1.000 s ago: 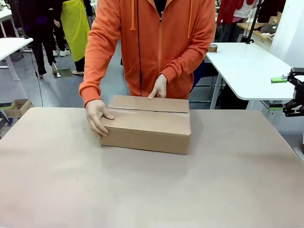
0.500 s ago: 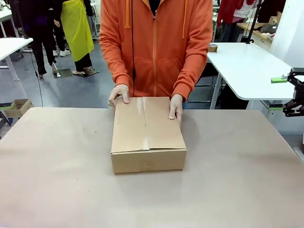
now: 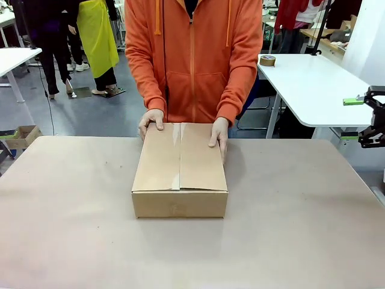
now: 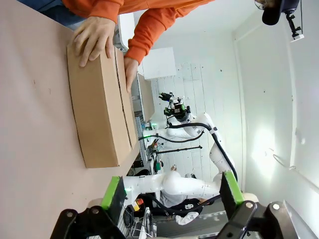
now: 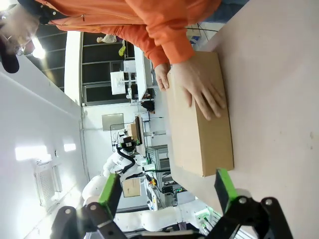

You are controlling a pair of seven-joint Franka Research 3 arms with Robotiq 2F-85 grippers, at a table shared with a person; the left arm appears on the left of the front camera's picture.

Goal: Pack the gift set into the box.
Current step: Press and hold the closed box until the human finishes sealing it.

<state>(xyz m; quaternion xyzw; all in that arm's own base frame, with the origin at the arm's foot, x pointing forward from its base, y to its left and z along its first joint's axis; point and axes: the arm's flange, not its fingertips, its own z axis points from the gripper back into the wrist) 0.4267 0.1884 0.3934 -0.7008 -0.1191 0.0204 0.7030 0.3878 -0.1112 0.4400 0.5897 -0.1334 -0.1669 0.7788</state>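
- While a person in an orange hooded top stands at the far side of the table (image 3: 301, 229), the box (image 3: 179, 165) lies flat near the middle of it, one short end facing the robot.
- All the top flaps of the box are folded down, and a tape seam (image 3: 179, 156) runs along the middle of the lid from the far end to the near end.
- The person's hands (image 3: 151, 118) both rest on the far end of the box, one at each far corner, fingers lying over the lid.
- The closed flaps hide whatever is inside, so it cannot be told whether the gift set is already in the box.
- The left gripper (image 4: 172, 191) has its two green-padded fingers spread wide with nothing between them; it is well apart from the box and faces it across bare table.
- The right gripper (image 5: 167, 191) is likewise spread wide and empty, also well apart from the box.
- My judgement of progress: neither arm has a part in the work at this moment, and the person alone handles the box.
- If the box is empty, everything remains: opening the flaps, putting the set in and closing up. If the set is inside, little or nothing is left.
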